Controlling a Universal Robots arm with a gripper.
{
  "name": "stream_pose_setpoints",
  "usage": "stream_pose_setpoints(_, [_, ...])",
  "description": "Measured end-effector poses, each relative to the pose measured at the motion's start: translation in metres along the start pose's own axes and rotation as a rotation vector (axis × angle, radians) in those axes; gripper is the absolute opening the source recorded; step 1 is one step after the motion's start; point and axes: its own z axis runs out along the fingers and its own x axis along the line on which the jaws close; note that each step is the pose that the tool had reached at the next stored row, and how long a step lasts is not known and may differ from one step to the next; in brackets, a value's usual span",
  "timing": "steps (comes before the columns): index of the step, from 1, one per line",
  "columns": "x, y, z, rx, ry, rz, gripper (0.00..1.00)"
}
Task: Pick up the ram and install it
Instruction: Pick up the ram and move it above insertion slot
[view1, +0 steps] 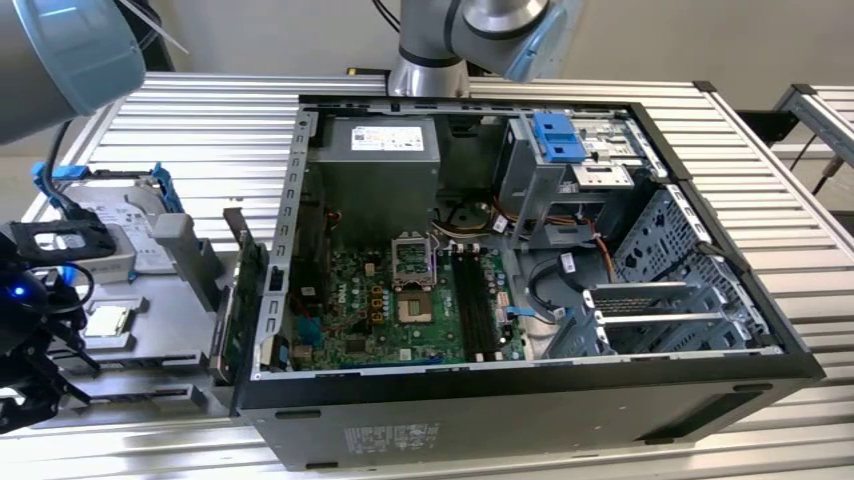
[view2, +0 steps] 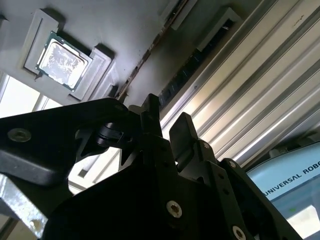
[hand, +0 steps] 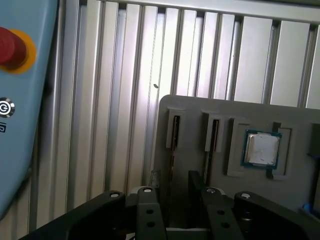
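Observation:
The ram (hand: 172, 165) is a thin dark strip standing edge-on in a slot of the grey tray (hand: 295, 180); in the second wrist view the ram (view2: 146, 54) runs toward the fingers. My gripper (hand: 171, 192) is open and low over the tray. One of its black fingers (hand: 147, 200) stands on each side of the strip without touching it. In the exterior view the gripper (view1: 38, 372) is at the far left, over the tray (view1: 167, 310) beside the open computer case. The black motherboard slots (view1: 470, 300) lie inside the case.
A square silver chip (hand: 261, 149) sits in a tray pocket near the ram. A second slot (hand: 214, 134) is beside it. A drive in a blue frame (view1: 100, 215) sits at the far end of the tray, and a dark upright board (view1: 244, 285) stands between tray and case. A red button (hand: 11, 47) is close by.

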Motion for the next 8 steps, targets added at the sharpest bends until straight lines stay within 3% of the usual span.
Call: stream_pose_setpoints(8, [0.0000, -0.0001, 0.0044, 0.0000, 0.0000, 0.000, 1.00])
